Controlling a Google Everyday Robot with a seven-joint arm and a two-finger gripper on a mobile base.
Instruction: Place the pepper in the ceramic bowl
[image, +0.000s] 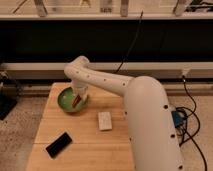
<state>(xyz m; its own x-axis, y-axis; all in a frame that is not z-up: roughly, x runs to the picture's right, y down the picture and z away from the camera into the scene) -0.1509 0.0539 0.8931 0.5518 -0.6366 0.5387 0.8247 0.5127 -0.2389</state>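
A green ceramic bowl (67, 99) sits at the far left of the wooden table (85, 135). A dark red pepper (75, 101) shows at the gripper, over the bowl. My gripper (79, 95) hangs from the white arm (120, 85) and reaches down over the bowl's right side, at the pepper.
A white rectangular block (104, 120) lies on the table's middle. A black phone-like slab (59, 144) lies at the front left. The robot's white body (150, 130) fills the right side. A dark wall and black cables stand behind the table.
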